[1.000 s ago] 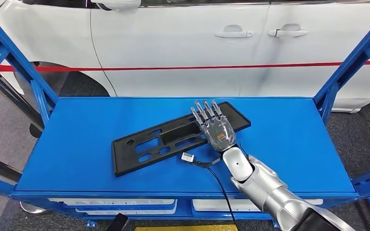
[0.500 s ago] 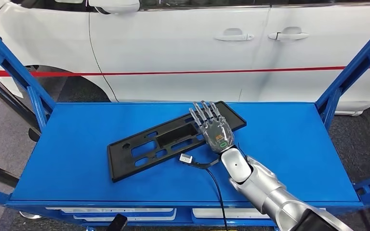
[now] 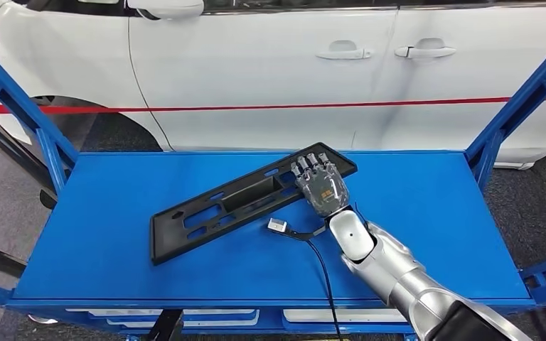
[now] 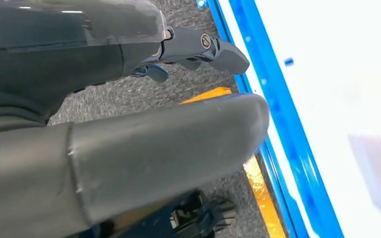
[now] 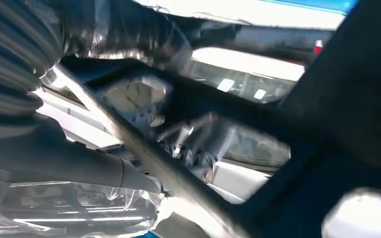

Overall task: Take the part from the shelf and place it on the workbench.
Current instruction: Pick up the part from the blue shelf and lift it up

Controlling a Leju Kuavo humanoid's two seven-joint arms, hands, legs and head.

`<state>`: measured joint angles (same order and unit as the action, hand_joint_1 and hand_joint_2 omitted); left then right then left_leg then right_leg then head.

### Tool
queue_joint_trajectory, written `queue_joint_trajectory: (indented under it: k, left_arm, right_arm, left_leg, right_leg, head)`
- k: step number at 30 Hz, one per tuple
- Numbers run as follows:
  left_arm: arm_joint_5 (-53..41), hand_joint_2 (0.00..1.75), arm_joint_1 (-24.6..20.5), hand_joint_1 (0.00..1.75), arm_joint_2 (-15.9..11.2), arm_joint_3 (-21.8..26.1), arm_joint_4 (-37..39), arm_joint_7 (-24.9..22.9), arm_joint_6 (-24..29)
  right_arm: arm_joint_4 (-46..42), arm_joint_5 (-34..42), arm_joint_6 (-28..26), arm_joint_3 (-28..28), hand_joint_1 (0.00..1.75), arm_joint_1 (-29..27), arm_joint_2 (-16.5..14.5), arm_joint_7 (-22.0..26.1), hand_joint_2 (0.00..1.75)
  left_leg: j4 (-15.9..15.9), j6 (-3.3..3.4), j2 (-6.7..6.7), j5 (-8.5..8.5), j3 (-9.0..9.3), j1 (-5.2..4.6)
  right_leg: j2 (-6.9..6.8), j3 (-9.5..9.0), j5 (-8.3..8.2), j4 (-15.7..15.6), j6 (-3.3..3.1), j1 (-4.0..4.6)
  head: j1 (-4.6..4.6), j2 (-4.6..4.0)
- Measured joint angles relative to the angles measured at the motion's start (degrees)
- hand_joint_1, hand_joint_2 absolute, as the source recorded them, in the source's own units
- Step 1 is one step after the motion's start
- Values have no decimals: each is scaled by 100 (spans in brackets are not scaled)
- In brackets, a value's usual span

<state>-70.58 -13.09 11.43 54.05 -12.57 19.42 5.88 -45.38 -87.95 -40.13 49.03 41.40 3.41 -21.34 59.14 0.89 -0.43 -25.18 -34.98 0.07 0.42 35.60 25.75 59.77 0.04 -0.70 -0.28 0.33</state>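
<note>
Progress, judged: early, grasp stage; part, a long flat black panel with cut-out slots, is held diagonally above the blue shelf top, its far end under the right hand; carry and placing on the workbench appear left to do; no workbench identifiable from these views. Car: white, largest item, side doors and two handles facing the shelf, a red stripe running along the body, dark wheel arch at the left; stands just behind the shelf. Shelf: blue metal deck with slanted blue uprights at both sides; white strips on a lower tier under the front edge. Floor: dark grey carpet around the shelf, a yellow strip near its base in the left wrist view. Right arm: silver, reaching in over the front edge toward the panel's right end. Right hand: palm down on the part's far end, fingers curled against its face; right wrist view shows the dark frame of the part close against the fingers; judged a grip on the part, though the thumb side is hidden. Left hand: hanging beside the shelf edge over the carpet, holding nothing; whether its fingers are apart or together cannot be told. Cable: thin, black, running to the small wrist camera on the right arm.
</note>
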Motion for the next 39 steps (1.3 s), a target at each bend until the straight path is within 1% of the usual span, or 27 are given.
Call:
queue_joint_trajectory:
  k: [2,3,4,6,7,8,9,11,13,14,17,19,21,22,23,24,25,26,28,30,32,33,34,36,37,38,39]
  left_arm:
    - [-4,0,-7,0,4,3,0,7,0]
    - [-12,0,-10,0,7,4,0,11,0]
    - [-22,0,-13,0,10,4,0,16,0]
    - [-39,0,-17,0,13,4,0,21,0]
    - [-43,0,-15,0,13,4,0,22,0]
    - [-44,0,-13,0,13,5,0,23,0]
    - [-45,0,-12,0,14,5,0,24,0]
    - [-47,0,-12,0,18,7,0,26,0]
    - [-50,0,-18,0,23,7,0,33,1]
    - [-50,0,-19,0,24,7,0,44,0]
    - [-28,0,-15,0,25,7,0,69,-42]
    - [8,0,-16,0,26,13,0,28,-63]
    - [31,0,-17,0,26,20,0,33,-81]
    - [32,0,-13,0,26,22,0,60,-93]
    - [30,0,-8,0,26,22,0,84,-102]
    - [27,0,-5,0,26,22,0,97,-107]
    - [25,0,-5,0,26,22,0,103,-107]
    - [22,0,-9,0,26,22,0,107,-107]
    - [22,0,-23,0,22,23,0,113,-107]
    - [22,0,-26,0,20,24,0,116,-108]
    - [21,0,-24,0,22,25,0,117,-108]
    - [21,0,-26,0,25,26,0,117,-108]
    - [20,0,-31,0,28,27,0,118,-108]
    - [20,0,-37,0,31,28,0,119,-109]
    - [20,0,-36,0,31,28,0,119,-109]
    - [25,0,-35,0,31,29,0,131,-98]
    - [45,0,-31,0,30,29,0,174,-63]
  right_arm:
    - [-2,1,0,-22,175,5,2,22,175]
    - [-3,1,0,-35,175,12,4,30,175]
    - [-3,0,0,-46,175,18,7,35,175]
    - [-2,0,1,-59,175,7,18,47,175]
    - [-1,0,2,-59,175,-8,23,51,175]
    - [-1,0,2,-59,175,-22,27,54,175]
    - [-1,0,2,-60,175,-28,28,53,175]
    - [-2,0,1,-62,175,-11,28,53,175]
    - [-6,0,0,-65,175,13,27,57,175]
    - [-10,0,0,-66,175,18,27,62,175]
    - [-19,0,0,-72,175,20,34,93,175]
    - [-22,0,0,-78,175,31,33,102,175]
    - [-23,0,1,-79,175,31,28,104,175]
    - [-22,0,2,-79,175,28,28,106,175]
    - [-21,0,2,-79,175,25,28,110,175]
    - [-20,0,2,-79,175,24,27,114,175]
    - [-20,0,2,-79,175,25,27,119,175]
    - [-22,0,1,-79,175,27,27,122,175]
    - [-27,0,1,-79,175,35,27,122,175]
    - [-31,0,1,-79,175,37,26,124,175]
    - [-32,0,0,-79,175,35,26,126,175]
    - [-32,0,1,-80,175,39,27,126,175]
    - [-32,0,1,-80,175,45,28,125,175]
    - [-32,0,2,-81,175,44,29,124,175]
    - [-31,1,2,-81,175,37,30,125,175]
    - [-32,23,2,-83,175,24,29,168,175]
    - [-78,102,2,-108,175,-34,-15,304,175]
  left_leg:
    - [-59,69,5,44,14,27]
    - [-94,109,9,68,23,42]
    - [-118,139,14,84,29,52]
    - [-117,166,18,93,16,44]
    - [-109,170,19,93,7,41]
    - [-97,172,18,94,-2,41]
    - [-82,170,16,92,-9,41]
    - [-46,146,11,77,-18,39]
    - [3,91,7,59,-46,16]
    - [14,59,6,60,-61,6]
    - [36,-36,3,34,-85,12]
    - [352,-94,6,-232,-199,30]
    - [1038,-135,10,-639,-455,47]
    - [1354,-145,10,-772,-571,53]
    - [1512,-146,11,-806,-614,54]
    - [1457,-137,11,-733,-553,54]
    - [1180,-116,10,-572,-385,52]
    - [782,-85,10,-408,-168,49]
    - [160,-26,5,-207,160,20]
    - [18,16,-2,-171,214,-17]
    - [-48,73,6,-87,203,-8]
    - [-95,109,15,-33,196,5]
    - [-139,142,26,22,176,18]
    - [-154,189,39,98,88,16]
    - [-138,197,43,129,30,11]
    - [-119,199,43,151,-31,7]
    - [-100,193,34,171,-85,8]
  right_leg:
    - [-8,19,47,36,61,-3]
    - [-9,81,155,180,83,-3]
    - [-11,190,314,428,99,-5]
    - [-11,511,666,1140,119,-7]
    - [-13,631,748,1409,130,-9]
    - [-14,674,737,1516,136,-13]
    - [-16,611,626,1412,138,-18]
    - [-24,240,291,719,124,-29]
    - [-26,-42,127,151,89,-18]
    - [-24,-79,129,56,66,-7]
    - [-30,-73,78,18,-31,-5]
    - [-44,-71,30,-12,-97,-23]
    - [-49,-45,10,-7,-124,-16]
    - [-51,-26,7,4,-128,-10]
    - [-53,-7,5,19,-129,-6]
    - [-53,10,4,36,-130,-3]
    - [-53,20,3,50,-130,-1]
    - [-52,25,1,59,-126,1]
    - [-47,43,-24,63,-87,10]
    - [-42,66,-73,46,-11,4]
    - [-37,76,-87,30,67,-1]
    - [-37,102,-1,93,96,1]
    - [-36,168,165,267,117,3]
    - [-38,397,641,916,144,-6]
    - [-38,503,817,1255,159,-11]
    - [-39,542,889,1463,173,-16]
    - [-40,484,853,1482,181,-22]
  head:
    - [2,0]
    - [3,0]
    - [4,0]
    - [3,0]
    - [3,0]
    - [3,0]
    - [3,0]
    - [3,0]
    - [2,0]
    - [1,0]
    - [2,0]
    - [-1,0]
    - [-3,0]
    - [-2,0]
    - [-2,0]
    - [-2,0]
    - [-2,0]
    - [-2,0]
    - [-3,0]
    - [-2,0]
    - [-1,0]
    - [1,0]
    - [1,0]
    - [2,0]
    - [1,0]
    - [2,0]
    - [2,0]
